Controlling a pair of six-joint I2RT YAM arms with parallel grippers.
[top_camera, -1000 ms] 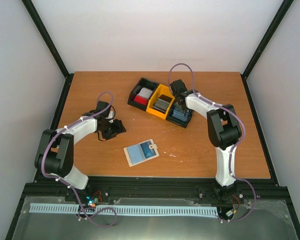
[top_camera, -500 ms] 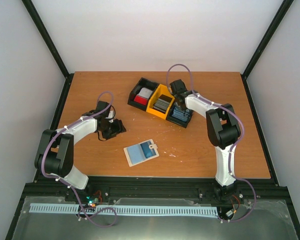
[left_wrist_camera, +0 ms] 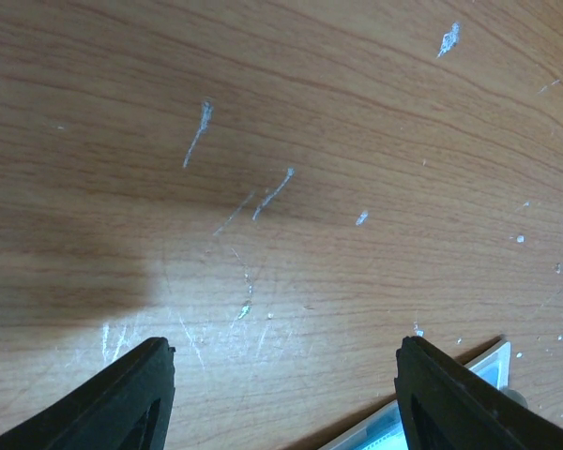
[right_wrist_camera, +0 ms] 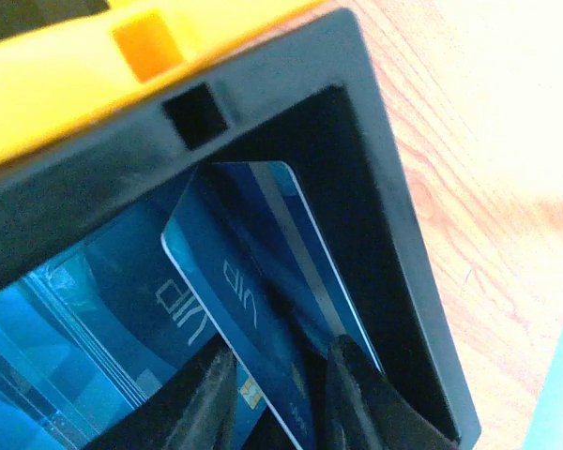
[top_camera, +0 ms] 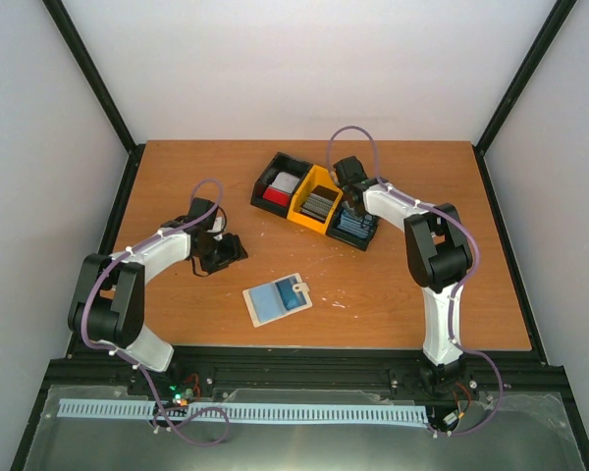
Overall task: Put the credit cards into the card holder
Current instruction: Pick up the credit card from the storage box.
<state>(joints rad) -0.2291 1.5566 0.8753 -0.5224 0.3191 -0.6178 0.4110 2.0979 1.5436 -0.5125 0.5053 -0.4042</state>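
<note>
The beige card holder (top_camera: 252, 306) lies open at front centre with a pale blue card (top_camera: 276, 298) in it. Its corner also shows in the left wrist view (left_wrist_camera: 450, 420). My left gripper (top_camera: 226, 251) is open and empty just above bare table, up and left of the holder (left_wrist_camera: 283, 345). My right gripper (top_camera: 351, 200) is down in the tray's right black compartment. In the right wrist view its fingers (right_wrist_camera: 211, 394) sit close on either side of a tilted blue "VIP" card (right_wrist_camera: 227, 281), lifted off the stack of blue cards (right_wrist_camera: 84, 319).
The black-and-yellow three-compartment tray (top_camera: 261, 192) stands at back centre. Red and white cards (top_camera: 283, 184) are in its left part and grey cards (top_camera: 318, 203) in the yellow middle. The compartment's black wall (right_wrist_camera: 394, 234) is right beside my right fingers.
My right gripper has shifted slightly left and back inside the blue-card compartment. The left arm and the card holder have not moved.
</note>
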